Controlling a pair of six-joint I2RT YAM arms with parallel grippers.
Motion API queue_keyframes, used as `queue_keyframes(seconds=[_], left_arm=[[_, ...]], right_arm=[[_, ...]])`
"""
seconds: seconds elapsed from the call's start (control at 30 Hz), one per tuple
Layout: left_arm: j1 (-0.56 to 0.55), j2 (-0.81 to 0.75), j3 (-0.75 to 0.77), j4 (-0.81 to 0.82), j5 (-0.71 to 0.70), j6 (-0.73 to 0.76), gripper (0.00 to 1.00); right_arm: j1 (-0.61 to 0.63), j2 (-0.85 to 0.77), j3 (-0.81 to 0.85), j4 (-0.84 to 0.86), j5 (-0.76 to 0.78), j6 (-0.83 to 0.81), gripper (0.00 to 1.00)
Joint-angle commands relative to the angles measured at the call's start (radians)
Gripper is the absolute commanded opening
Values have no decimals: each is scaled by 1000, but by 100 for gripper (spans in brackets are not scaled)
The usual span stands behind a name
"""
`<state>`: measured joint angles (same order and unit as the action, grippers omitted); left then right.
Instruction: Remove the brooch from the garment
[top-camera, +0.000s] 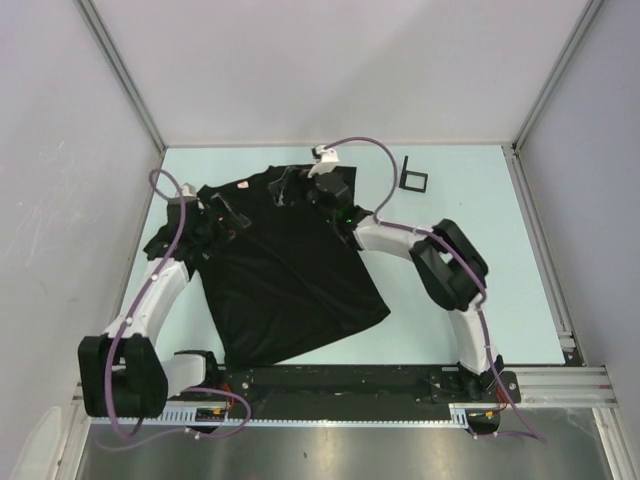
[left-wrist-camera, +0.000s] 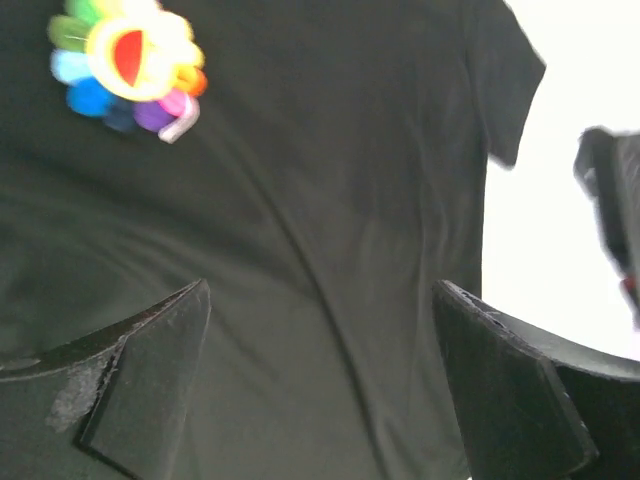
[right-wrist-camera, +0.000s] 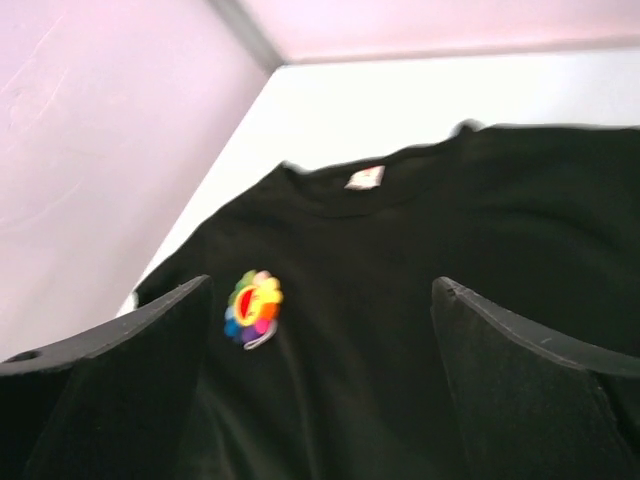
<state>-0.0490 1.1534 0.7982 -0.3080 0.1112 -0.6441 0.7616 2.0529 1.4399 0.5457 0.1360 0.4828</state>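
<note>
The garment (top-camera: 285, 280) is a black T-shirt lying flat on the pale table, with a pinkish neck label (top-camera: 245, 185). The brooch (right-wrist-camera: 253, 306) is a small rainbow flower with a yellow and red centre, pinned on the shirt's chest. It also shows in the left wrist view (left-wrist-camera: 128, 65), just ahead and left of the fingers. My left gripper (left-wrist-camera: 320, 290) is open and empty above the shirt (left-wrist-camera: 330, 200). My right gripper (right-wrist-camera: 320, 285) is open and empty above the shirt (right-wrist-camera: 400, 300), with the brooch well beyond its fingers. In the top view I cannot make out the brooch.
A small black square frame (top-camera: 414, 178) lies on the table at the back right. A white camera mount on my right gripper (top-camera: 325, 153) sits over the shirt's back edge. Grey walls close in the table on three sides.
</note>
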Motion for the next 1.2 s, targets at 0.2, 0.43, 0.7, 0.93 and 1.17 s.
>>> queue_keyframes(seconds=[0.2,0.43,0.7,0.93,1.17], left_arm=[[141,181,-117,420,96,-325,89],[208,215,-240,607,35,-463,74],[256,256,-320,771,-31,-486,66],[284,403,-338,944,25,-528,48],[284,491,-315,1006,28,-523,46]], right_arm=[[-8,413,500,-176,-444,88,66],[28,530,691,-337,-530,63,53],[47,578,735,-331,-527,43,47],[44,584,741,-322,-526,42,45],[38,590,744,-308,-535,57,45]])
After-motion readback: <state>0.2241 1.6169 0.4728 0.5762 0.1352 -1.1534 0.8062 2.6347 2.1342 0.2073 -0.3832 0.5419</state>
